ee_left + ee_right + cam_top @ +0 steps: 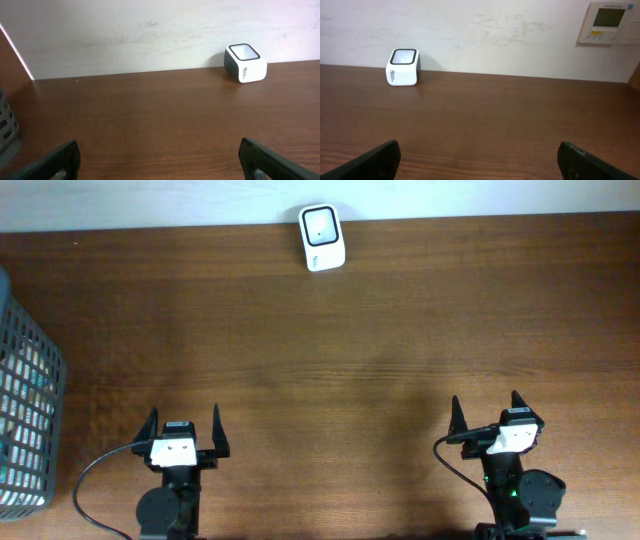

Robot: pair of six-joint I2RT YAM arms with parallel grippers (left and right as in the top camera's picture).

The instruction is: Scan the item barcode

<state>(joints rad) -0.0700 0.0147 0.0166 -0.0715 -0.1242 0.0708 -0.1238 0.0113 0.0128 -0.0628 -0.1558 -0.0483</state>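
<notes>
A small white barcode scanner (322, 237) with a dark window on top stands at the table's far edge against the wall; it also shows as the scanner (245, 62) and the scanner (403, 67) in the two wrist views. The item does not show as a separate thing; only pale contents are dimly visible through the mesh of a basket. My left gripper (184, 418) sits at the near left, open and empty, its gap (159, 150) over bare wood. At the near right, my right gripper (485, 405) is likewise open with nothing in it (479, 150).
A dark grey mesh basket (25, 410) stands at the left table edge, its corner (7, 125) visible from the left wrist. A wall control panel (610, 22) hangs at the upper right. The brown wooden table (330, 370) stretches between the grippers and the scanner.
</notes>
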